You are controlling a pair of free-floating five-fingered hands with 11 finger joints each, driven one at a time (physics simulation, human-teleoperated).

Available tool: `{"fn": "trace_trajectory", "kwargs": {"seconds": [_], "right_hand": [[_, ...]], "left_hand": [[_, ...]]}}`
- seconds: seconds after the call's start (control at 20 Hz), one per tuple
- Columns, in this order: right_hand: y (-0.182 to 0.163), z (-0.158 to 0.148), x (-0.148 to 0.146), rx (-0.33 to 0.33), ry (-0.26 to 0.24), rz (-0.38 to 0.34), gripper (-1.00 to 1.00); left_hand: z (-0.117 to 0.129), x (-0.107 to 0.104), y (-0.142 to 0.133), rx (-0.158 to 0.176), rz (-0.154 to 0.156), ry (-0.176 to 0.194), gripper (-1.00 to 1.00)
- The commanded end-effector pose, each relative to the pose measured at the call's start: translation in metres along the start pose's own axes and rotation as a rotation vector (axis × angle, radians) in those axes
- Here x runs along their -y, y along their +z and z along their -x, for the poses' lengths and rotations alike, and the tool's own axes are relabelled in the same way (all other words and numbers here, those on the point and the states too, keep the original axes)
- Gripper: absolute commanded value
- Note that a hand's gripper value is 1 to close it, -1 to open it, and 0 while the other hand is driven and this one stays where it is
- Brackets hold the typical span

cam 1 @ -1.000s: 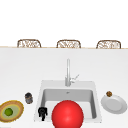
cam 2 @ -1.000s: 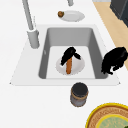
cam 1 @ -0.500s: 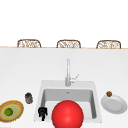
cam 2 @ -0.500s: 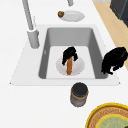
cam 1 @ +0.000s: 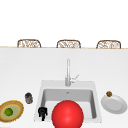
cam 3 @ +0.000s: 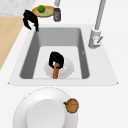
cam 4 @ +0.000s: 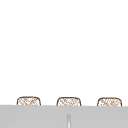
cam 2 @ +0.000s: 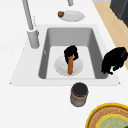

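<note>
My right hand (cam 2: 70, 51) is down in the sink basin (cam 2: 90, 42), its fingers curled round the upper end of an orange carrot (cam 2: 70, 67). The carrot leans on a white plate (cam 2: 60, 68) on the basin floor. From the right side, that hand (cam 3: 56, 58) grips the carrot (cam 3: 55, 72) over the same plate (cam 3: 67, 67). My left hand (cam 1: 42, 113) hangs idle at the sink's front left corner, fingers relaxed and pointing down, holding nothing; it is also seen from the left side (cam 2: 113, 60) and the right side (cam 3: 31, 19). A red ball (cam 1: 67, 114) covers the basin's front.
The faucet (cam 1: 68, 72) stands behind the basin. A dark jar (cam 1: 28, 97) and a yellow-rimmed dish (cam 1: 17, 111) with a green fruit (cam 1: 9, 111) sit left of the sink. A white plate (cam 1: 116, 105) with a small brown round thing (cam 1: 109, 94) lies to the right.
</note>
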Motion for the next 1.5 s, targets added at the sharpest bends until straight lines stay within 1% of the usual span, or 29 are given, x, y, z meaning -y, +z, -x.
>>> {"fn": "trace_trajectory", "kwargs": {"seconds": [0.0, 0.2, 0.75, 0.85, 0.9, 0.95, 1.0, 1.05, 1.1, 1.15, 1.2, 1.25, 1.35, 1.45], "right_hand": [[-0.001, 0.005, 0.008, 0.001, -0.01, 0.0, 1.0], [0.007, 0.006, 0.024, 0.005, -0.02, -0.007, 1.0], [0.032, 0.027, 0.077, 0.015, -0.03, -0.017, 1.0], [0.03, 0.028, 0.08, 0.019, -0.034, -0.021, 1.0], [0.03, 0.026, 0.076, 0.014, -0.045, -0.014, 1.0], [0.034, 0.026, 0.072, 0.018, -0.051, -0.006, -1.0], [0.041, 0.021, 0.069, 0.013, -0.054, -0.002, -1.0], [0.05, 0.014, 0.057, 0.016, -0.034, 0.012, -1.0], [0.051, 0.008, 0.048, 0.01, -0.039, 0.054, -1.0], [0.048, 0.01, 0.049, 0.006, -0.039, 0.068, -1.0], [0.037, 0.002, 0.04, 0.02, -0.014, 0.069, -1.0], [0.041, 0.009, 0.033, 0.062, -0.009, 0.102, -1.0], [0.034, 0.011, 0.017, 0.066, 0.024, 0.102, -1.0], [0.026, 0.009, 0.005, 0.077, 0.03, 0.127, -1.0]], "left_hand": [[0.0, 0.0, 0.0, 0.0, 0.0, 0.0, 0.0], [0.0, 0.0, 0.0, 0.0, 0.0, 0.0, 0.0], [0.0, 0.0, 0.0, 0.0, 0.0, 0.0, 0.0], [0.0, 0.0, 0.0, 0.0, 0.0, 0.0, 0.0], [0.0, 0.0, 0.0, 0.0, 0.0, 0.0, 0.0], [0.0, 0.0, 0.0, 0.0, 0.0, 0.0, 0.0], [0.0, 0.0, 0.0, 0.0, 0.0, 0.0, 0.0], [0.0, 0.0, 0.0, 0.0, 0.0, 0.0, 0.0], [0.0, 0.0, 0.0, 0.0, 0.0, 0.0, 0.0], [0.0, 0.0, 0.0, 0.0, 0.0, 0.0, 0.0], [0.0, 0.0, 0.0, 0.0, 0.0, 0.0, 0.0], [0.0, 0.0, 0.0, 0.0, 0.0, 0.0, 0.0], [0.0, 0.0, 0.0, 0.0, 0.0, 0.0, 0.0], [0.0, 0.0, 0.0, 0.0, 0.0, 0.0, 0.0]]}}
